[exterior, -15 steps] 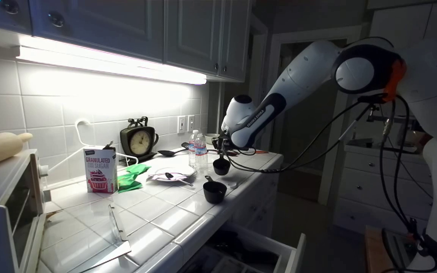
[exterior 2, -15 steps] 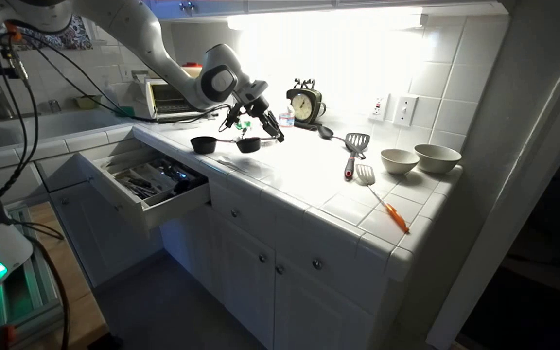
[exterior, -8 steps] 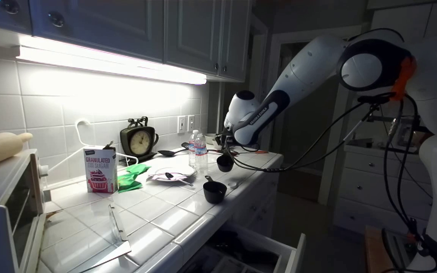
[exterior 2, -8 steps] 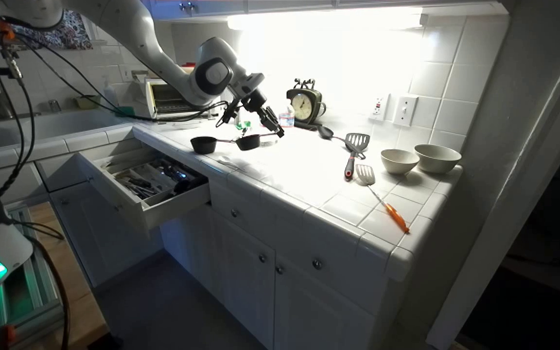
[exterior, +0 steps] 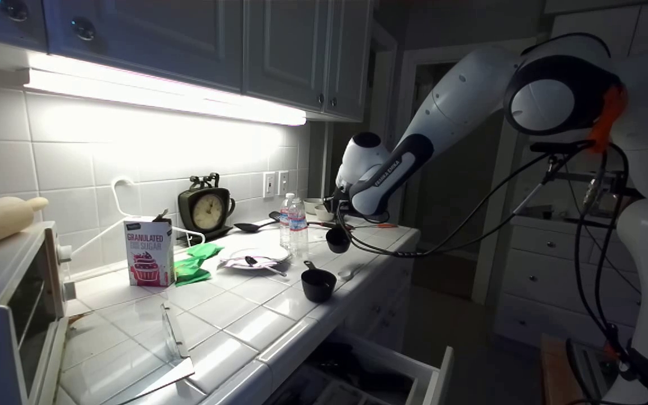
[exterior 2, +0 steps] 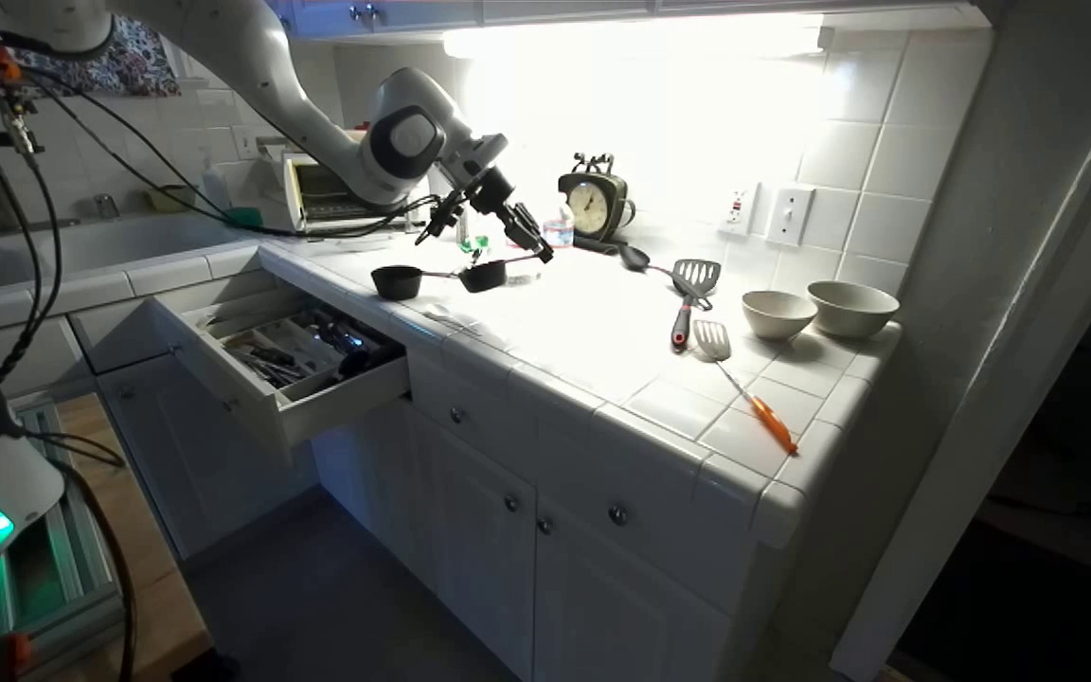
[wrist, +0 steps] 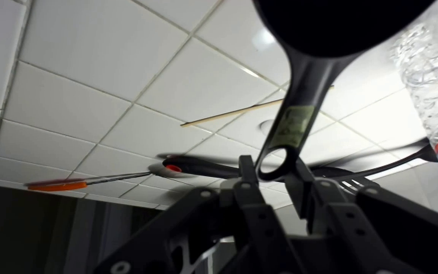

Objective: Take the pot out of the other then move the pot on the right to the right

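Two small black pots with handles show in both exterior views. One pot (exterior 2: 397, 282) stands upright on the white tiled counter, and in an exterior view this standing pot (exterior: 318, 285) lies nearer the camera. The lifted pot (exterior: 338, 240) hangs over the counter behind it, apart from it. My gripper (wrist: 275, 167) is shut on the end of that pot's handle (wrist: 306, 83), around the ring with the hole. Part of the lifted pot's cup (wrist: 340, 23) is cut off at the wrist view's top edge. In an exterior view my gripper (exterior 2: 545, 252) points down to the right.
Water bottles (exterior: 297, 225) stand close by the lifted pot. A plate (exterior: 253, 259), a scale clock (exterior: 208, 211) and a sugar box (exterior: 149, 253) sit along the wall. Spatulas (exterior 2: 711, 339) and bowls (exterior 2: 778, 314) lie towards the far end. An open drawer (exterior 2: 280, 417) juts out below.
The lifted pot and my gripper have risen slightly and shifted away from the standing pot, to the right in an exterior view. The standing pot has stayed put.
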